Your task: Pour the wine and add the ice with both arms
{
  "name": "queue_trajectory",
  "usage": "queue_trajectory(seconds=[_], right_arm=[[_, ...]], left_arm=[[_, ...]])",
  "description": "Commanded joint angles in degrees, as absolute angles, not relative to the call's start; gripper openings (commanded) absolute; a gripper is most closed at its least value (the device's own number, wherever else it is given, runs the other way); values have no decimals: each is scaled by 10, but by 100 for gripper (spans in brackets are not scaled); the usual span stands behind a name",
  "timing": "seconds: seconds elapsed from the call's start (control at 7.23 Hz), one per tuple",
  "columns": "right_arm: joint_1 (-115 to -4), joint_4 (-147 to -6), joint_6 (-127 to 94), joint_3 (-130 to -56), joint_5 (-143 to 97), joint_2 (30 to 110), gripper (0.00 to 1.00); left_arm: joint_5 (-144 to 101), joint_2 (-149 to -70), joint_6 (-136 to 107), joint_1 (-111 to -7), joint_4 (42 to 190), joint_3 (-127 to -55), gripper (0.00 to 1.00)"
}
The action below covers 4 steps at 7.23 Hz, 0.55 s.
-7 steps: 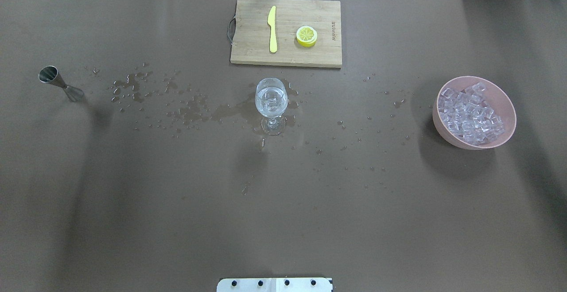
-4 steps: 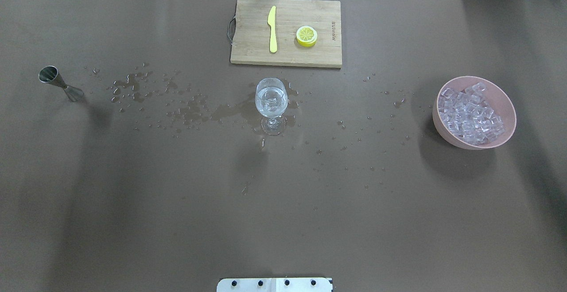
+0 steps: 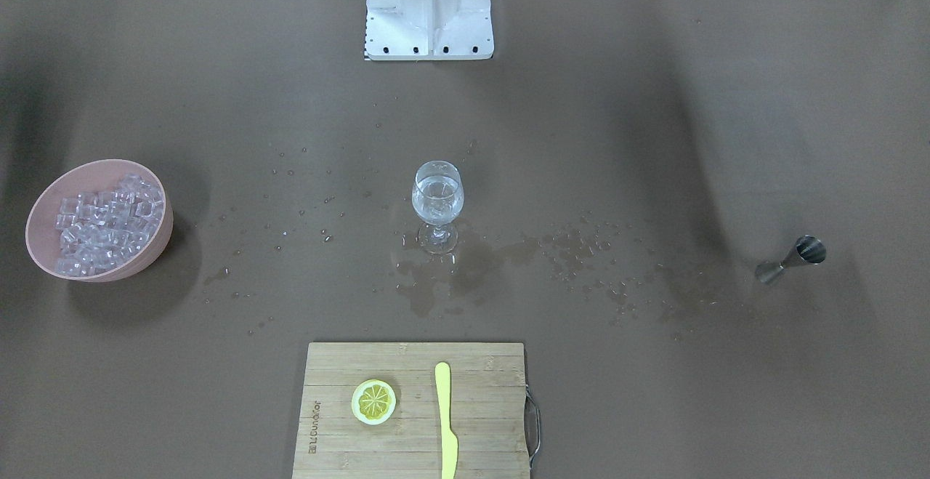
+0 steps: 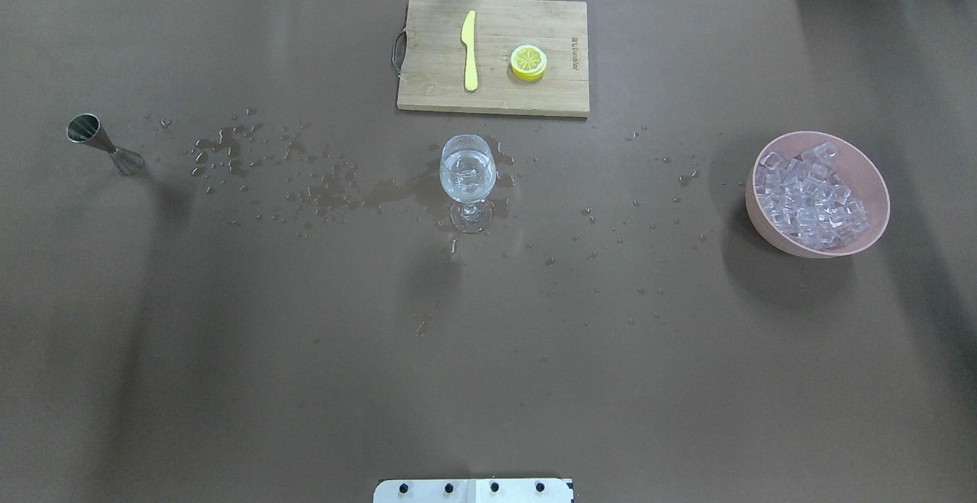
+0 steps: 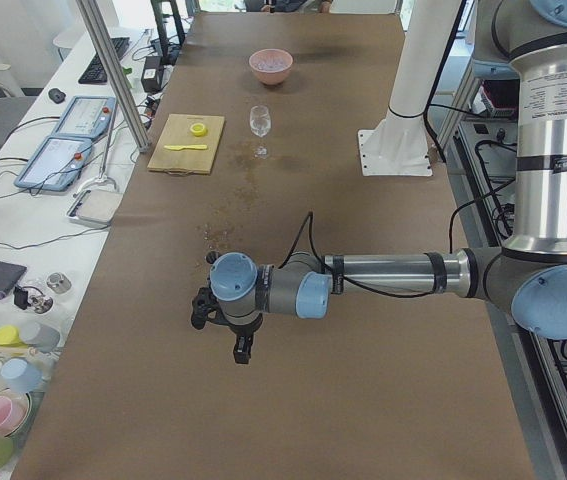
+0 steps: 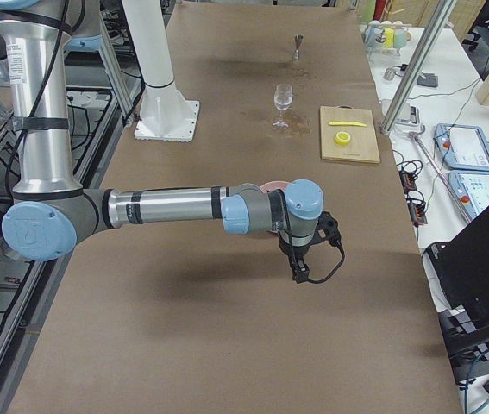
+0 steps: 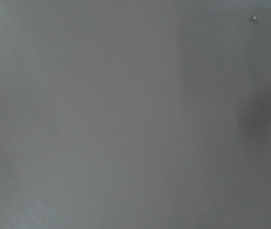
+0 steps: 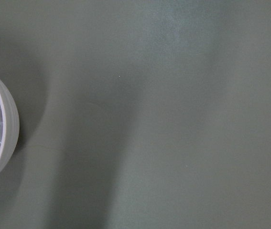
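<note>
A stemmed glass [image 4: 467, 175] stands mid-table with clear wine and a few ice cubes in it; it also shows in the front view [image 3: 437, 199]. A heap of ice [image 4: 813, 194] fills a pink bowl [image 4: 870, 220] at the right. Neither arm shows in the overhead or front views. My left gripper [image 5: 242, 357] shows only in the left side view, pointing down over bare table beyond the jigger. My right gripper [image 6: 301, 274] shows only in the right side view, just past the bowl [image 8: 8, 124]. I cannot tell whether either is open or shut.
A steel jigger [image 4: 103, 144] stands at the far left. A wooden cutting board [image 4: 534, 98] at the back holds a yellow knife [image 4: 469, 49] and a lemon slice [image 4: 528, 62]. Spilled droplets [image 4: 320, 194] spread around the glass. The white pedestal [image 3: 429, 6] is at the robot's side.
</note>
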State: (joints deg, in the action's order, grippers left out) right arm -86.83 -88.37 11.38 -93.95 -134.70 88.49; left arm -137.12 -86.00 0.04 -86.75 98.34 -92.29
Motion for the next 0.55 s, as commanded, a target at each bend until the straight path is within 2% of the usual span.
queue_trajectory(seconds=[0.0,0.41], right_arm=[[-872,-883,110,-940,-1348,882,100],[-872,-889,108,-939,-1332,882,100]], left_arm=[[-1368,-860,3,-867,990,-935,98],[-1373,-865,-1,-867,991,-942,98]])
